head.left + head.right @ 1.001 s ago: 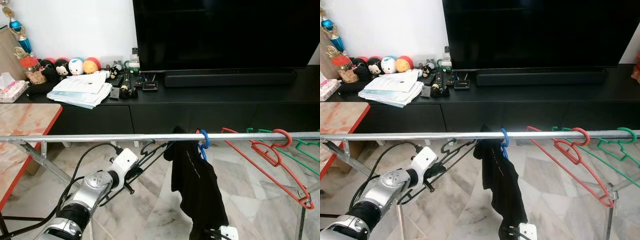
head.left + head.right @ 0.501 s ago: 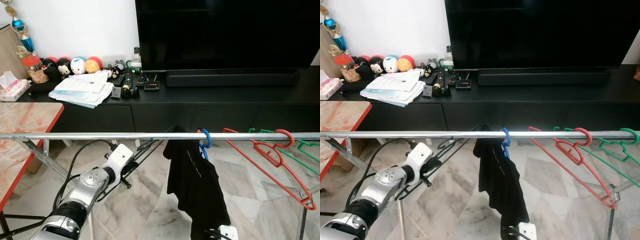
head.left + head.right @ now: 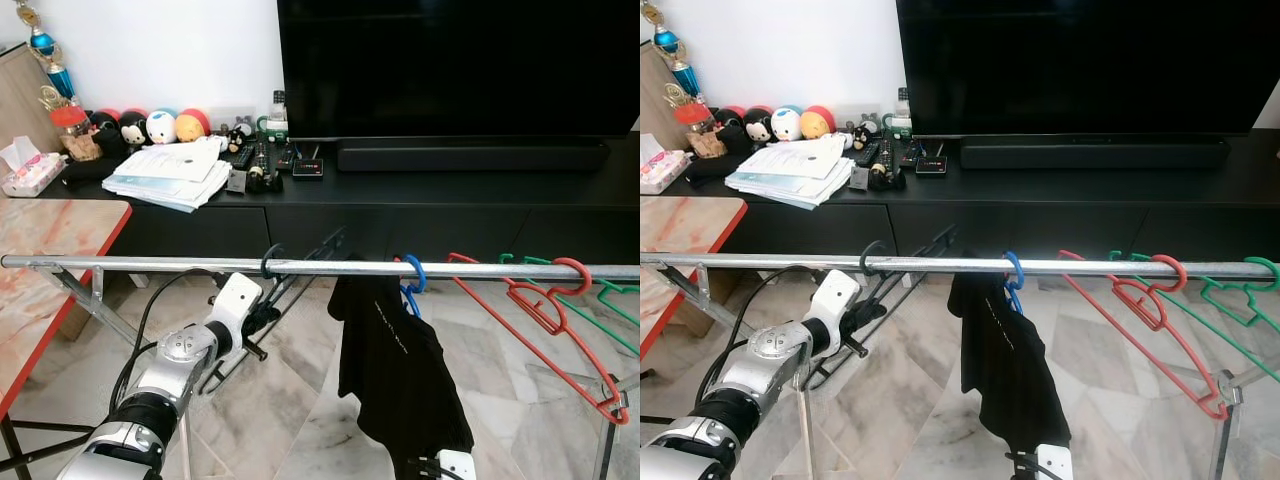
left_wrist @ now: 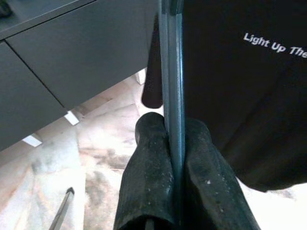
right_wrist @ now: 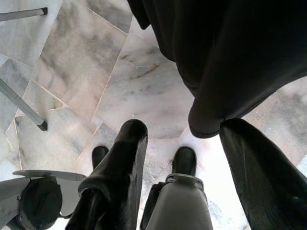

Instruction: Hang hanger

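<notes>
Head views: dark hanger (image 3: 300, 262), thin stiff wire, probably light and apt to swing; its hook now sits over the rail (image 3: 150, 264), where a second ago it hung below. Left gripper (image 3: 262, 318) has risen with it. Left wrist view: fingers (image 4: 148, 191) pinch the hanger's bar. Right wrist view: right gripper (image 5: 184, 167) spread, idle under the black shirt (image 5: 230, 52).

Dark wire hanger (image 3: 290, 283); hook over the silver rail (image 3: 150, 264), body tilted.
</notes>
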You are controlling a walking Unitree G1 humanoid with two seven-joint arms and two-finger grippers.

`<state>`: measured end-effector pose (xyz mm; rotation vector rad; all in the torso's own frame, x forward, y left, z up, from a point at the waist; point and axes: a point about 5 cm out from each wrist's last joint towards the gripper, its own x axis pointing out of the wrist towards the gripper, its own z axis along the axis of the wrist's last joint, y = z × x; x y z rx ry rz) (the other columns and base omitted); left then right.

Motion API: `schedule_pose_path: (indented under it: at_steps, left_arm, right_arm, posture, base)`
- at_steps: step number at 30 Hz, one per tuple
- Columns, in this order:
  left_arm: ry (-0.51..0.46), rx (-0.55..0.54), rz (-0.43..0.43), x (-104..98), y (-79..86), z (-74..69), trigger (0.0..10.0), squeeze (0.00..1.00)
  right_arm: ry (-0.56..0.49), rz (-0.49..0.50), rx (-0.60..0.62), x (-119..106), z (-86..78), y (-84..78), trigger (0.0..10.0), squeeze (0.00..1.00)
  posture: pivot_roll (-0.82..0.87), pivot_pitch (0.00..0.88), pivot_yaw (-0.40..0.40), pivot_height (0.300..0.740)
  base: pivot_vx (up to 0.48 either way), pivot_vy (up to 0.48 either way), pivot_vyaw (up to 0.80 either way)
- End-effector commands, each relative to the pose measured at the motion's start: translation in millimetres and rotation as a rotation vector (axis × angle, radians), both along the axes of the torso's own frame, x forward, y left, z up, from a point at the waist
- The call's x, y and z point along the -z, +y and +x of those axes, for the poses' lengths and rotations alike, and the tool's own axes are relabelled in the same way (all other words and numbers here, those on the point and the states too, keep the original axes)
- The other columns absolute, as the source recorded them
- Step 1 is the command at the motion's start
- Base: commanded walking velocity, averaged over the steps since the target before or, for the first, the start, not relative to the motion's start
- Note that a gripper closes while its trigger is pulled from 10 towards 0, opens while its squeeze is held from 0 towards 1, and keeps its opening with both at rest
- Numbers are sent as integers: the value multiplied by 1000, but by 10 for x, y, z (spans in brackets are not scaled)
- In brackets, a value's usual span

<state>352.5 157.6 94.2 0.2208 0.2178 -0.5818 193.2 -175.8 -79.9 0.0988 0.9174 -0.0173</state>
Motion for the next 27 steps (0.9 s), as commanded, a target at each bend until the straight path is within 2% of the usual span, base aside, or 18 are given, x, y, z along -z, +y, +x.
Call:
schedule_pose_path:
  at_steps: [1, 8, 10, 11, 16, 23, 27]
  left_arm:
    - [-38, -17, 8, -76, 65, 27, 10000, 0]
    - [22, -145, 51, -12, 163, 64, 10000, 0]
    - [118, -314, 28, 72, 269, 75, 10000, 0]
    - [134, -334, 19, 85, 280, 73, 10000, 0]
    - [185, -373, 8, 142, 296, 49, 10000, 0]
    - [263, -313, 19, 275, 205, -54, 10000, 0]
    - [304, -367, 14, 331, 209, -114, 10000, 0]
  right_arm:
    - [10, 7, -1, 14, -19, 29, 10000, 0]
    - [11, 8, -5, 14, -18, 36, 10000, 0]
    - [13, 9, -6, 14, -17, 40, 10000, 0]
    - [13, 9, -6, 14, -17, 39, 10000, 0]
    - [14, 9, -9, 14, -18, 39, 10000, 0]
    - [16, 9, -10, 16, -20, 38, 10000, 0]
    - [15, 9, -10, 15, -19, 38, 10000, 0]
  posture:
    - [22, 83, 69, 740]
    - [20, 82, 74, 740]
    - [21, 83, 74, 740]
    - [22, 83, 74, 740]
    - [23, 83, 73, 740]
    - [24, 84, 74, 740]
    - [28, 88, 76, 740]
  base:
    - [0, 0, 0]
    - [0, 0, 0]
    - [0, 0, 0]
    - [0, 0, 0]
    - [0, 0, 0]
    - [0, 0, 0]
    - [0, 0, 0]
